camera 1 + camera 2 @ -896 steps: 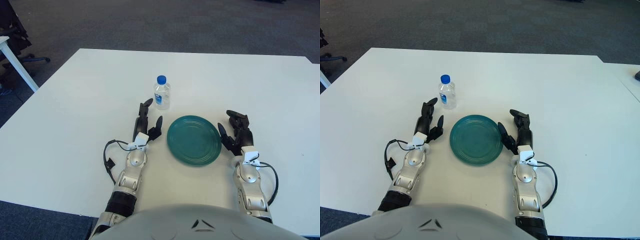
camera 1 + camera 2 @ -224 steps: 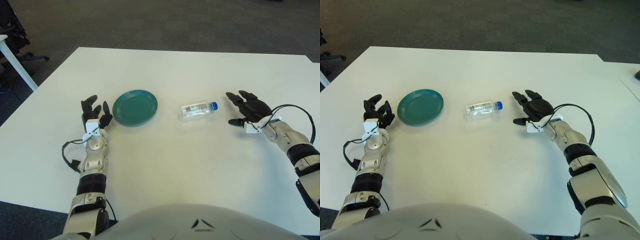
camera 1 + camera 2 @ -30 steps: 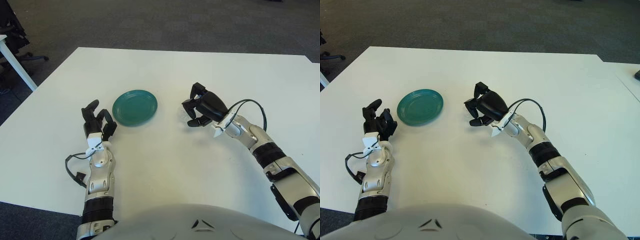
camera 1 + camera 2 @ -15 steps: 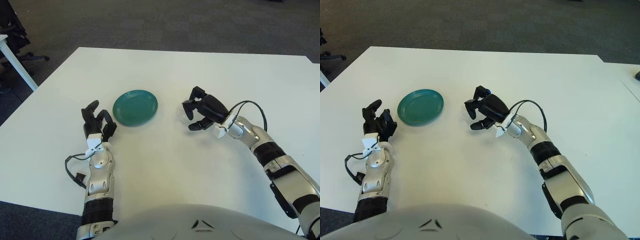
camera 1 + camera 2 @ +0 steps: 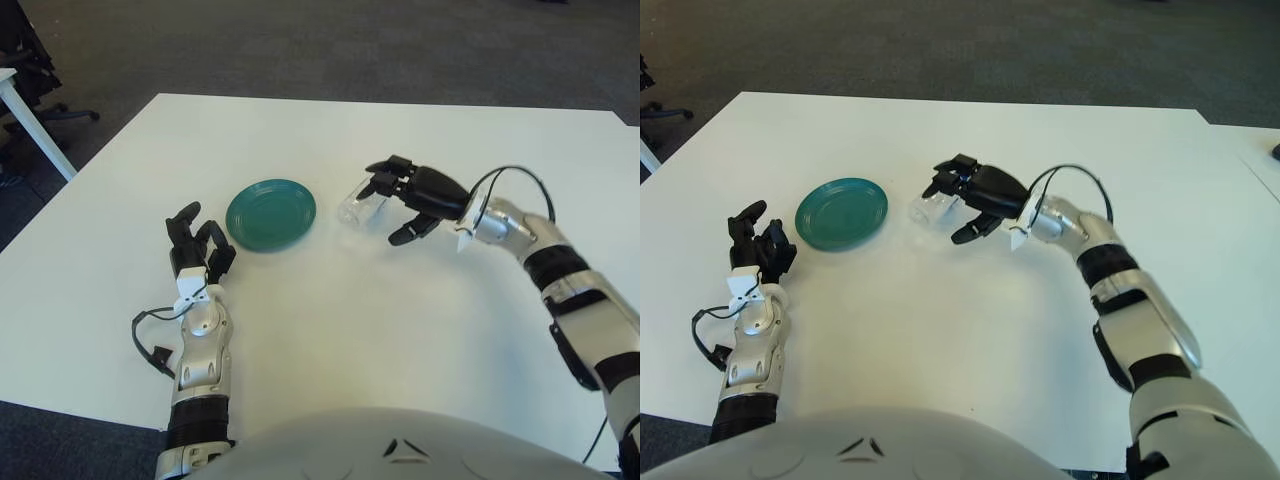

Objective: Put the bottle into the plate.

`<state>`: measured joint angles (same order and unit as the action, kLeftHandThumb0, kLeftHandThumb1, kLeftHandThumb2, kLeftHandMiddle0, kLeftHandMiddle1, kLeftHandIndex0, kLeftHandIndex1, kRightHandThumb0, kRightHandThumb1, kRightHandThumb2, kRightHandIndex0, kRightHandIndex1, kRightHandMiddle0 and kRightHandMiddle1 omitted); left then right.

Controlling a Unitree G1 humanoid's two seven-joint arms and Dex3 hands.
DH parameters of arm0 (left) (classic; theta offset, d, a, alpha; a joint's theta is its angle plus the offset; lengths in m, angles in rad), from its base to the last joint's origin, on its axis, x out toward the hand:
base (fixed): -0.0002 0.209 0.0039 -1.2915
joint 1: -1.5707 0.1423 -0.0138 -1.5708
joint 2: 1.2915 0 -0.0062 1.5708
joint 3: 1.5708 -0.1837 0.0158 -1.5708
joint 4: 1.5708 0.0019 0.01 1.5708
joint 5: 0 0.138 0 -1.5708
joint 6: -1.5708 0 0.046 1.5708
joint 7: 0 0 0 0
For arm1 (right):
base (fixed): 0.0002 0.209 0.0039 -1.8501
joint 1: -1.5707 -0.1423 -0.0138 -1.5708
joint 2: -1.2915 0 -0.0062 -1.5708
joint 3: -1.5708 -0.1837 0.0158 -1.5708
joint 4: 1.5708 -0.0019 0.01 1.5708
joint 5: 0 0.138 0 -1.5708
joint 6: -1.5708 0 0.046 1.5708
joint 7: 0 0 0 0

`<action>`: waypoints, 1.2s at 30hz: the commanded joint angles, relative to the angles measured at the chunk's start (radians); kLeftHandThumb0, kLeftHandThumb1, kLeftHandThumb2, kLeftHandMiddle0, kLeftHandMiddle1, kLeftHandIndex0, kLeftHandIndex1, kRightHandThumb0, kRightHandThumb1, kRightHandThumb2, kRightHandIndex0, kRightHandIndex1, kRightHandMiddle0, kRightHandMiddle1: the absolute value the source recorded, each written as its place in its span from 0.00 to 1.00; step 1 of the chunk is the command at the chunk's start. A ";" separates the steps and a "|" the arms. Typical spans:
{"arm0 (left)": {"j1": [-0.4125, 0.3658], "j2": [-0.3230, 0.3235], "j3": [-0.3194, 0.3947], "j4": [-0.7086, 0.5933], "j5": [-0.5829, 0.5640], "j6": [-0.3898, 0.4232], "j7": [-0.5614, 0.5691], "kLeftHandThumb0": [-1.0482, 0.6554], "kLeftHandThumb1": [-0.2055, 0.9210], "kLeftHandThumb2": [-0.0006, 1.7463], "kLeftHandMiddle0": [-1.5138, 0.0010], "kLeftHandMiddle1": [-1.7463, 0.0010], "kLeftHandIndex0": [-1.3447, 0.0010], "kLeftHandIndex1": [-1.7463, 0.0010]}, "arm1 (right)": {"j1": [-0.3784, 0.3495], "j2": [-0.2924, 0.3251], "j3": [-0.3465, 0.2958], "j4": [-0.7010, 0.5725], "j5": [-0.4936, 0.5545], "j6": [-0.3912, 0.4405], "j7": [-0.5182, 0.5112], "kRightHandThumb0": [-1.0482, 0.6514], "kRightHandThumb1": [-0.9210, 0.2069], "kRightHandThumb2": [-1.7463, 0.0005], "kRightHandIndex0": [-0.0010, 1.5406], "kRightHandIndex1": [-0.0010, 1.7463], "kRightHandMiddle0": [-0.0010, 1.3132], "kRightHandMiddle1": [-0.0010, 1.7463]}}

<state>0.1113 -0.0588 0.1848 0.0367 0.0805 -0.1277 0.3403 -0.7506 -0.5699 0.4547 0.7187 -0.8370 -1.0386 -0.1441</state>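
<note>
Broadly, a white surface (image 5: 330, 330) fills most of both views, with dark carpet (image 5: 330, 45) beyond its far edge. The landmark on it is a round teal plate (image 5: 271, 214), lying flat toward the left half of the surface.

To the right of the plate, the robot's right arm (image 5: 560, 275) reaches in from the right side, its silver forearm trailing a black cable (image 5: 505, 178). The right robot hand (image 5: 400, 207) is just to the right of the plate, dark fingers (image 5: 385, 180) wrapped over the top of a clear plastic bottle (image 5: 359, 204) and the thumb below it, but the hand is opening and letting go of the bottle. The bottle lies roughly on its side under the opening hand, its clear base end pointing toward the plate and close to the plate's right rim without reaching it; whether it is lifted off the surface cannot be told. Its cap end is hidden under the hand.

To the near left of the plate, the left robot hand (image 5: 197, 250) is parked with fingers upright and loosely spread, holding nothing, close beside the plate's near-left rim but apart from it.
</note>
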 commanded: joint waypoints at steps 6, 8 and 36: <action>-0.019 -0.004 -0.003 0.029 0.013 -0.023 0.011 0.20 1.00 0.49 0.78 0.76 0.98 0.42 | -0.117 -0.033 0.066 0.026 -0.173 0.027 -0.134 0.00 0.00 0.57 0.00 0.00 0.00 0.00; -0.019 -0.004 -0.004 0.033 0.014 -0.027 0.011 0.20 1.00 0.49 0.78 0.76 0.98 0.42 | -0.134 -0.036 0.081 0.035 -0.192 0.025 -0.155 0.00 0.00 0.57 0.00 0.00 0.00 0.00; -0.019 -0.006 -0.010 0.068 0.021 -0.062 0.018 0.18 1.00 0.50 0.77 0.79 0.98 0.42 | -0.269 -0.017 0.217 0.159 -0.257 0.027 -0.214 0.00 0.00 0.62 0.00 0.00 0.00 0.00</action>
<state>0.1009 -0.0669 0.1761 0.0997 0.0897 -0.1795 0.3503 -0.9809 -0.5948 0.6621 0.8589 -1.0920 -1.0092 -0.3501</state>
